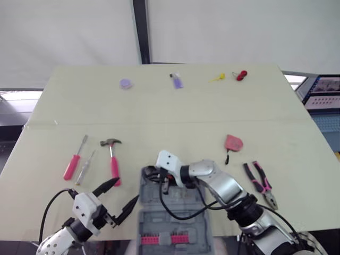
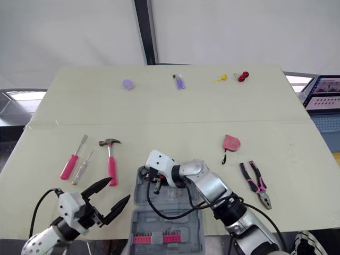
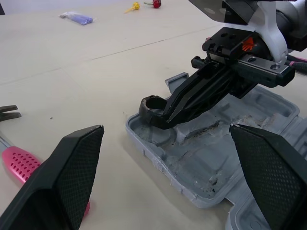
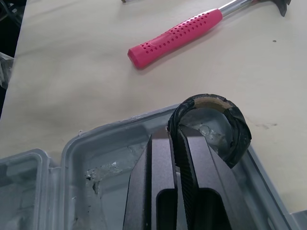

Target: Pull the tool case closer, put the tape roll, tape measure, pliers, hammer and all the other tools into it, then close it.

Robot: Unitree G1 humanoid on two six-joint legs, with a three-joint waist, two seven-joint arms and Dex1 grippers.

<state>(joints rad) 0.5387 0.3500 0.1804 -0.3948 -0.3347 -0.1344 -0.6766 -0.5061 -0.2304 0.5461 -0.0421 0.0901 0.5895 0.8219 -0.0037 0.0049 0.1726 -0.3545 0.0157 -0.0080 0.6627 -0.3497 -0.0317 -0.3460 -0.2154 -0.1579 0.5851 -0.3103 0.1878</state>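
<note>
The grey tool case (image 2: 170, 226) lies open at the table's near edge. My right gripper (image 4: 175, 132) is shut on the black tape roll (image 4: 237, 129) and holds it roughly flat over the case's far-left corner. My left gripper (image 1: 126, 190) stands open just left of the case, with nothing between its fingers. A pink-handled hammer (image 1: 113, 159) lies left of the case. The pink tape measure (image 1: 232, 142) and the pink-and-black pliers (image 1: 260, 183) lie to the right. A pink screwdriver (image 1: 71, 164) and a clear one (image 1: 85, 167) lie further left.
A row of pink bits (image 1: 162, 239) sits in the case's near half. At the table's far side lie a purple disc (image 1: 126, 84), a purple packet (image 1: 177, 81), a yellow item (image 1: 217, 78) and a red item (image 1: 241, 75). A screen (image 1: 324, 93) stands off the right edge.
</note>
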